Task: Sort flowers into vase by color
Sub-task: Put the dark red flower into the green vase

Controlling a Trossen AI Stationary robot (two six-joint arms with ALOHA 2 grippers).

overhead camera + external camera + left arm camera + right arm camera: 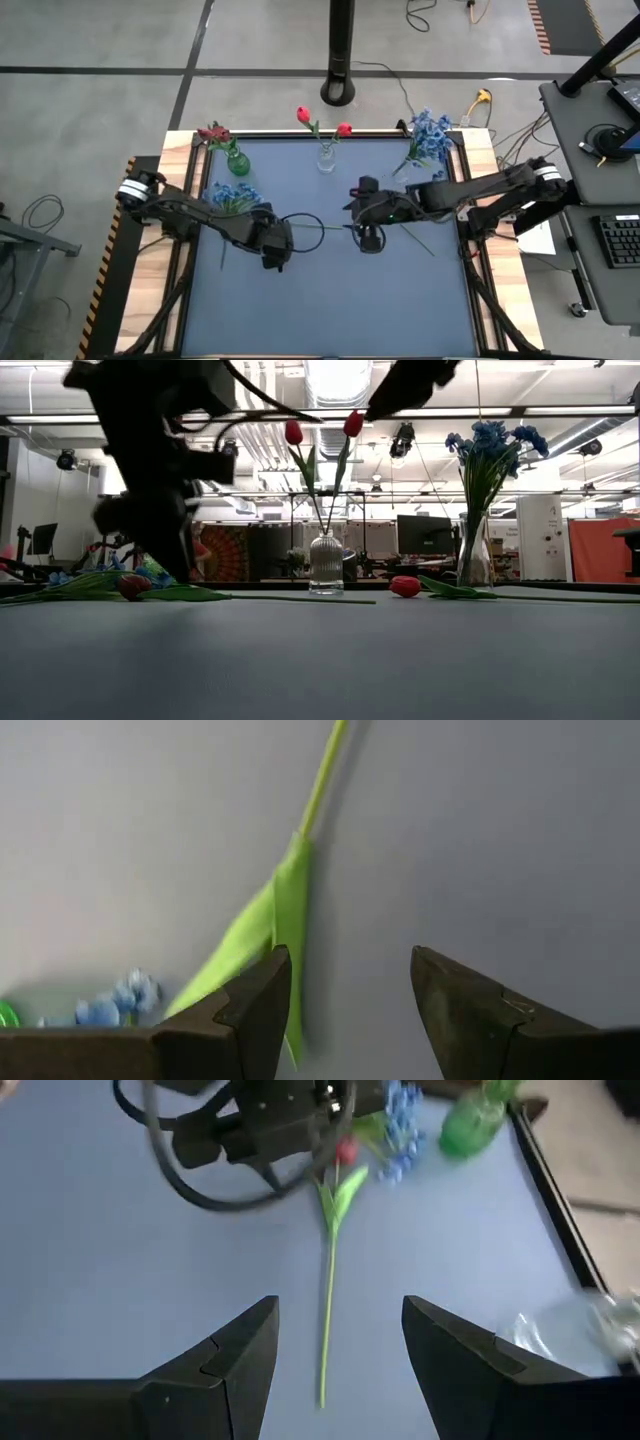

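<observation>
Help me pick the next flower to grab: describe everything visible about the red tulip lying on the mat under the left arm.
The red tulip lies flat on the blue mat, loose. It has a small red bud, a long thin green stem and a pale green, plastic-looking leaf. The bud sits under the open left gripper, which hovers over the leaf; no grip shows.

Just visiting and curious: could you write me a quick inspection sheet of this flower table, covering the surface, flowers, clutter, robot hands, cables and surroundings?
Surface: blue table top in a wooden frame.
Job's things: clear vase with two red tulips; green vase with maroon blooms; third vase with blue flowers; loose blue bunch; a red tulip and another red tulip lying flat.
Clutter: nothing seen.
Hands: left hand open over a tulip stem; right hand open, empty.
Cables: several on the floor.
Surroundings: desk with keyboard; black pole base.
</observation>
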